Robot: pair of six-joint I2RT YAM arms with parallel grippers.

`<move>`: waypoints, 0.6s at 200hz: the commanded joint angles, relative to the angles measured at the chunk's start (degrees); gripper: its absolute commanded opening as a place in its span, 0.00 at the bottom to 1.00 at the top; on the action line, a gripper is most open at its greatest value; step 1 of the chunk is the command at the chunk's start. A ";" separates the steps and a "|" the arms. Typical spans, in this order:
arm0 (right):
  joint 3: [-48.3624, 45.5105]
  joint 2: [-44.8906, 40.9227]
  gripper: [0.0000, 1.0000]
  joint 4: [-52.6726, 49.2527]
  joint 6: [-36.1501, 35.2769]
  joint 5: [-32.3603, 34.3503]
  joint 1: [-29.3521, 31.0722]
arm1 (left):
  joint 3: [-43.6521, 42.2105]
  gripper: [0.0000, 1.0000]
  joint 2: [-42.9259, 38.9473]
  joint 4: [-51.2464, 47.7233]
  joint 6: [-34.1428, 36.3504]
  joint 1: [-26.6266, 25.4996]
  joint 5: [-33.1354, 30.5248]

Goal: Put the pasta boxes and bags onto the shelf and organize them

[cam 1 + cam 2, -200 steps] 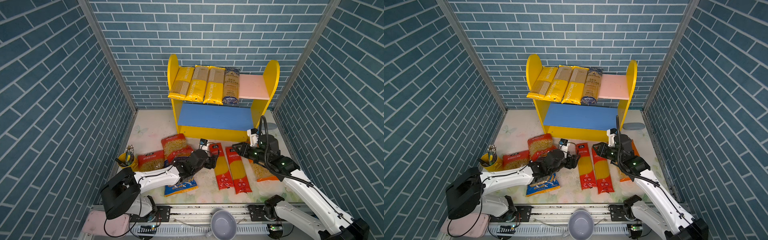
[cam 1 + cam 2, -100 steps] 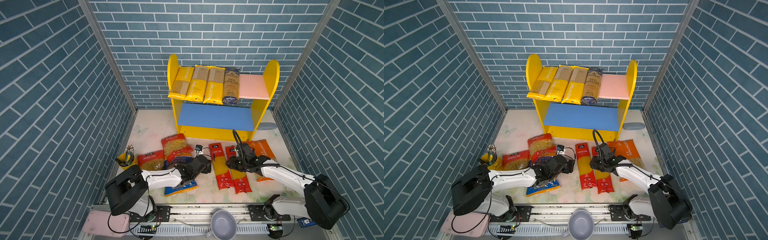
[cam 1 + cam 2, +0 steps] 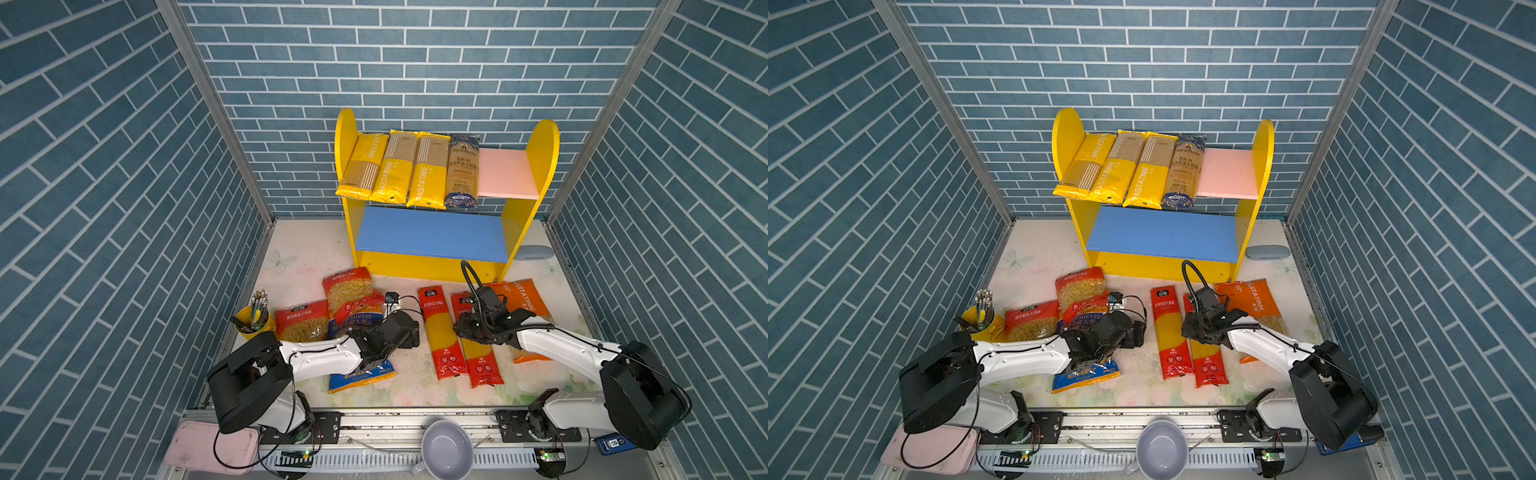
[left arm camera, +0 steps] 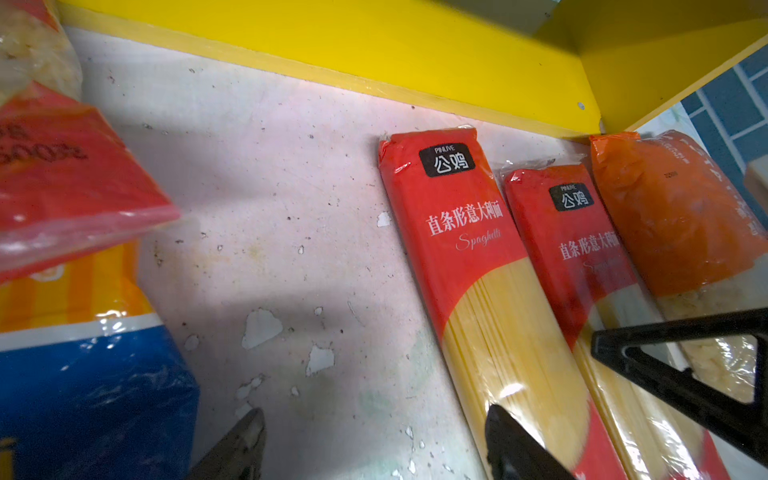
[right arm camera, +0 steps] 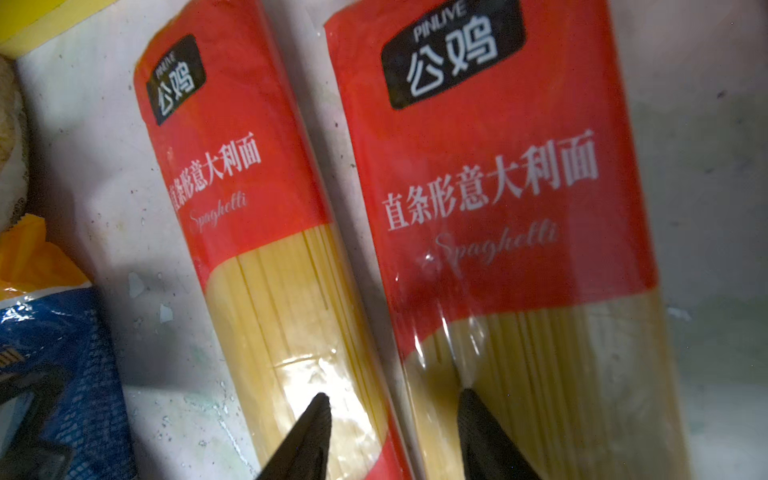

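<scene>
The shelf (image 3: 536, 166) holds three yellow packs (image 3: 395, 170) and a dark-blue pack (image 3: 462, 170) on its pink upper board; the blue lower board (image 3: 430, 235) is bare. Two red spaghetti packs (image 3: 440, 332) (image 3: 482, 361) lie side by side on the table, with an orange bag (image 3: 528, 299) to their right. My left gripper (image 4: 374, 424) is open low over bare table, one fingertip (image 4: 503, 428) at the left pack's edge. My right gripper (image 5: 392, 399) is open, straddling the seam between the left red pack (image 5: 266, 270) and the right one (image 5: 519, 270).
Two red short-pasta bags (image 3: 347, 291) (image 3: 301, 324) and a blue bag (image 3: 359, 374) lie under and beside my left arm. A yellow pen cup (image 3: 254, 320) stands at the left wall. A grey case (image 3: 536, 252) lies by the shelf, and a bowl (image 3: 446, 446) on the front rail.
My right gripper has dropped from near the shelf's foot down onto the red spaghetti packs and its jaws have widened. The left gripper has sunk lower and opened slightly.
</scene>
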 commanded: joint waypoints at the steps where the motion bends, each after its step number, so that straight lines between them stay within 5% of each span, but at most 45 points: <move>1: 1.74 1.94 0.51 -0.69 -1.80 0.46 0.25 | 0.65 0.83 1.66 0.71 -1.02 0.30 2.65; 77: 3.00 6.56 0.47 6.76 -0.55 -8.02 0.66 | -4.36 0.77 5.72 19.07 -3.93 4.80 17.05; 120: 3.53 6.00 0.44 5.90 -0.46 -8.19 1.15 | -2.85 0.76 7.39 17.26 -4.40 5.14 18.02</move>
